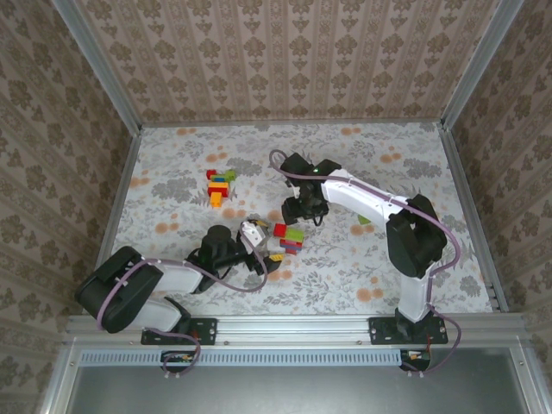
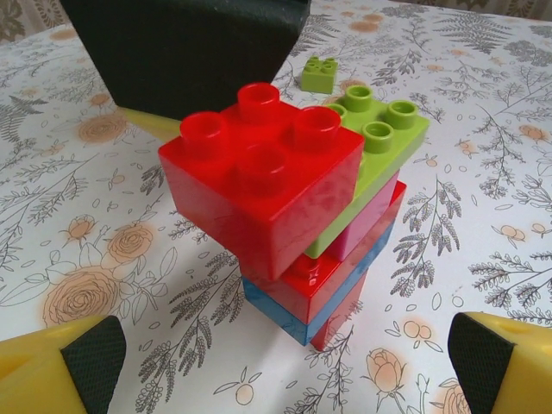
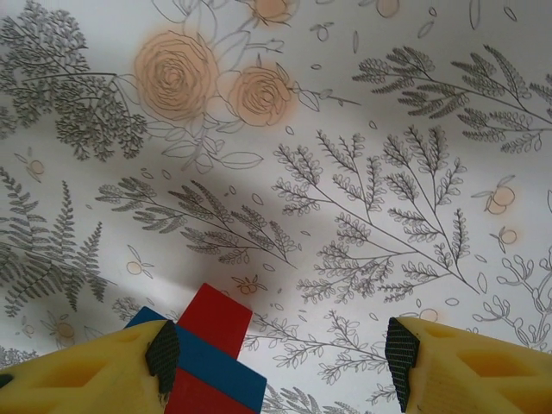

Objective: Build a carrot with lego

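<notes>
The lego stack (image 2: 293,259) stood near the middle of the table (image 1: 414,172), whose matte cloth was printed with grey ferns and peach roses. Its glossy, round-studded bricks sat crookedly: a red brick (image 2: 259,185) on top, a lime brick (image 2: 379,129) beside it, then magenta, red and blue layers. The left gripper (image 2: 286,358) faced it, yellow fingers with black ribbed pads spread wide, holding nothing. The right gripper (image 3: 282,360) was parted too, with blue and red edges (image 3: 211,362) beyond one finger. A loose green brick (image 2: 319,74) lay beyond, and a small heap (image 1: 220,185) lay well apart.
</notes>
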Controlling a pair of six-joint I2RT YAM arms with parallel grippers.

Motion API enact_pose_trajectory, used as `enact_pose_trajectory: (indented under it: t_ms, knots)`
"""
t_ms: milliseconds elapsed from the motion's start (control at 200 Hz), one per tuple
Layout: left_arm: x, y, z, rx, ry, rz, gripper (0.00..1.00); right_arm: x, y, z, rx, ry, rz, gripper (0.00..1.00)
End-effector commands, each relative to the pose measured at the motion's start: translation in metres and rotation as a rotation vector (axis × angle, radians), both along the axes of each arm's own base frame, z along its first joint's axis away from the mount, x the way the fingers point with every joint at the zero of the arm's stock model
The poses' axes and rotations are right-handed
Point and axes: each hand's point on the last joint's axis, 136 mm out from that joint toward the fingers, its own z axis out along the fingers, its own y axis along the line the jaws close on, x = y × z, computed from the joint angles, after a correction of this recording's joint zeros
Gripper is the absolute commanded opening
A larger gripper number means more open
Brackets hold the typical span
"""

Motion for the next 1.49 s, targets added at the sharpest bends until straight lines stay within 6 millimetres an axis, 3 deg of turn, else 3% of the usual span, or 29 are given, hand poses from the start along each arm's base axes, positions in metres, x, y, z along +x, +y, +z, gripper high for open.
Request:
enact_pose_trajectory:
  t_ms: [0, 145, 360, 530, 770, 935, 1110, 1305, 1490]
  knots:
    - [0.002, -0.004, 0.003, 0.002, -0.01, -0.026, 1.0, 0.001, 0.009, 0.001, 0.015, 0.008, 0.04, 0.68]
    - [0.003, -0.006, 0.005, 0.003, -0.013, -0.037, 1.0, 0.011, -0.003, 0.008, -0.034, -0.058, 0.014, 0.68]
    - [0.004, -0.023, 0.015, -0.007, -0.037, -0.123, 1.0, 0.03, -0.067, 0.04, -0.11, -0.189, -0.142, 0.71]
    - [0.013, -0.04, 0.015, -0.014, -0.043, -0.185, 1.0, 0.01, -0.113, 0.035, -0.139, -0.149, -0.185, 0.72]
    - [0.013, -0.057, 0.015, -0.05, -0.019, -0.278, 1.0, -0.027, -0.154, 0.008, -0.133, -0.083, -0.242, 0.71]
    - [0.004, -0.056, 0.012, -0.055, -0.002, -0.309, 0.9, -0.036, -0.166, -0.007, -0.122, -0.043, -0.264, 0.71]
    - [-0.004, -0.052, 0.013, -0.059, 0.005, -0.321, 0.79, -0.033, -0.166, -0.01, -0.11, -0.038, -0.27, 0.71]
    - [-0.011, -0.05, 0.016, -0.062, 0.021, -0.353, 0.49, -0.03, -0.168, -0.014, -0.114, -0.028, -0.277, 0.7]
    - [-0.013, -0.051, 0.021, -0.077, 0.011, -0.362, 0.49, -0.03, -0.171, -0.02, -0.121, -0.013, -0.283, 0.7]
